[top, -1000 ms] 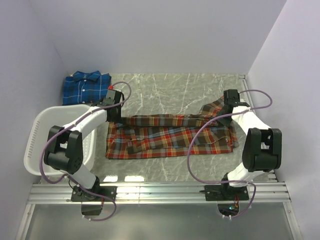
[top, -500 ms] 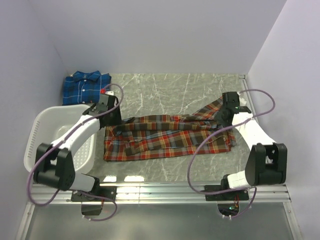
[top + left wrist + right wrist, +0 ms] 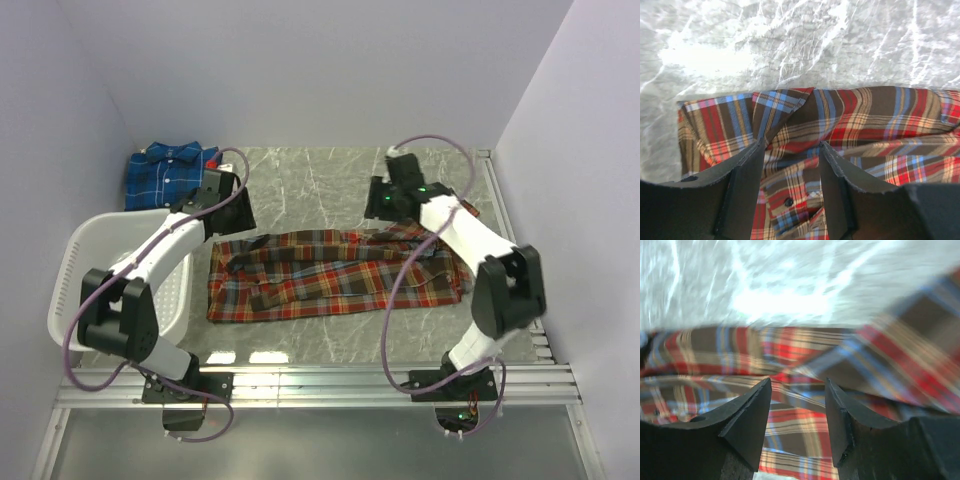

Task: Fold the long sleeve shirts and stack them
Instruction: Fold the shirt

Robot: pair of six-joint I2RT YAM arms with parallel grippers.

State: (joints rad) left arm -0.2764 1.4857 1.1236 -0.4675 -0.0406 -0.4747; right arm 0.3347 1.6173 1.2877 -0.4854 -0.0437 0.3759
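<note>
The red-orange plaid long sleeve shirt (image 3: pixel 335 278) lies folded lengthwise in a wide band across the middle of the table. It fills the left wrist view (image 3: pixel 875 120) and the right wrist view (image 3: pixel 790 347), which is blurred. My left gripper (image 3: pixel 238 218) hovers open over the shirt's far left corner, cloth showing between its fingers (image 3: pixel 747 170) but none pinched. Over the far edge right of centre my right gripper (image 3: pixel 380 212) also stands open and empty. The blue plaid long sleeve shirt (image 3: pixel 170 173) rests folded in the back left corner.
A white slotted basket (image 3: pixel 85 275) stands at the left, beside the left arm. The grey marbled table (image 3: pixel 310 185) shows behind the red shirt. Walls close in on three sides, and a metal rail (image 3: pixel 320 385) runs along the near edge.
Both grippers have opened and let go of the red shirt's far edge, which now lies flat. The right arm swung left toward the centre; the left gripper moved slightly back.
</note>
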